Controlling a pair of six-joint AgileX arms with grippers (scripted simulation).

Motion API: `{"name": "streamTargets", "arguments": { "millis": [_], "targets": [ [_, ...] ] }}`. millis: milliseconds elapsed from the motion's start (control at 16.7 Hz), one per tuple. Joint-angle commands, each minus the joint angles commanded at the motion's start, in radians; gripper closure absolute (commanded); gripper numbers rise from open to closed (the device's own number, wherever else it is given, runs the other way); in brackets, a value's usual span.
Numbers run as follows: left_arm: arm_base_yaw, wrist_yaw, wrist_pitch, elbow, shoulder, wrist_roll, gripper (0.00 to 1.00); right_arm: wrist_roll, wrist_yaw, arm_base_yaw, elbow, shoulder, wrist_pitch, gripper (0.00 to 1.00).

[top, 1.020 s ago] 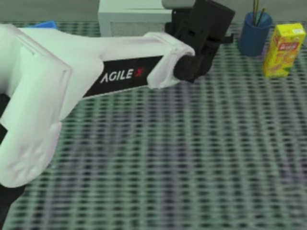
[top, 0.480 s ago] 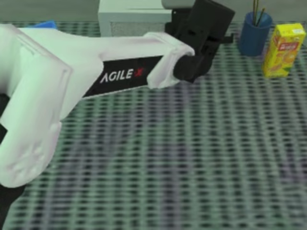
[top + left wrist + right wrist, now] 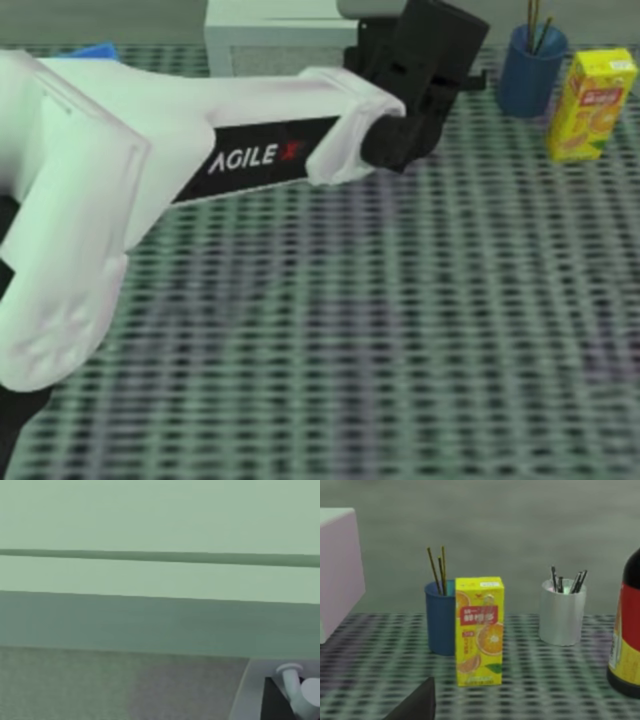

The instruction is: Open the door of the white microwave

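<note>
Reaching across the table, the left arm (image 3: 150,170) is seen from above as a chunky white shell with a black strip, ending in the blocky black left gripper (image 3: 425,60), which is pressed up against the front right part of the white microwave (image 3: 270,25). Whether its fingers are spread or closed can't be told, since they're hidden under the wrist housing.

The microwave is a boxy off-white thing, cut off by the top edge of the top view, so only a slice of its roof and front is seen. The door (image 3: 285,58) is just left of the gripper, showing as a thin strip of grey speckled mesh, mostly covered by the arm. In the left wrist view only flat pale green surfaces with a dark seam are seen, plus a grey speckled patch and a small whitish peg in a dark corner, hard to make out.

To the gripper's right a round blue cup (image 3: 530,70) with thin sticks is standing, and past it a glossy yellow juice carton (image 3: 590,105), upright, both near but apart. A blue scrap (image 3: 95,50) is peeking out far to its left.

The woven green-grey tabletop (image 3: 400,330) in front of the gripper is wide open.

Of the right gripper only a dark finger is seen; its wrist camera shows it at the bottom left, and the cup, the carton, a white cup (image 3: 562,612) of utensils and a dark bottle (image 3: 626,630).
</note>
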Motion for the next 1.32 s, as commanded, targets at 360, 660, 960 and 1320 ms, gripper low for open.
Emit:
{"name": "streamTargets", "arguments": {
  "millis": [360,660,960,1320],
  "targets": [
    [0.012,0.015,0.031,-0.046,-0.032,0.023,1.0,0.0,0.0,0.0,0.0,0.0,0.0,0.0],
    [0.012,0.015,0.031,-0.046,-0.032,0.023,1.0,0.0,0.0,0.0,0.0,0.0,0.0,0.0],
    [0.012,0.015,0.031,-0.046,-0.032,0.023,1.0,0.0,0.0,0.0,0.0,0.0,0.0,0.0],
    [0.012,0.015,0.031,-0.046,-0.032,0.023,1.0,0.0,0.0,0.0,0.0,0.0,0.0,0.0]
  ]
}}
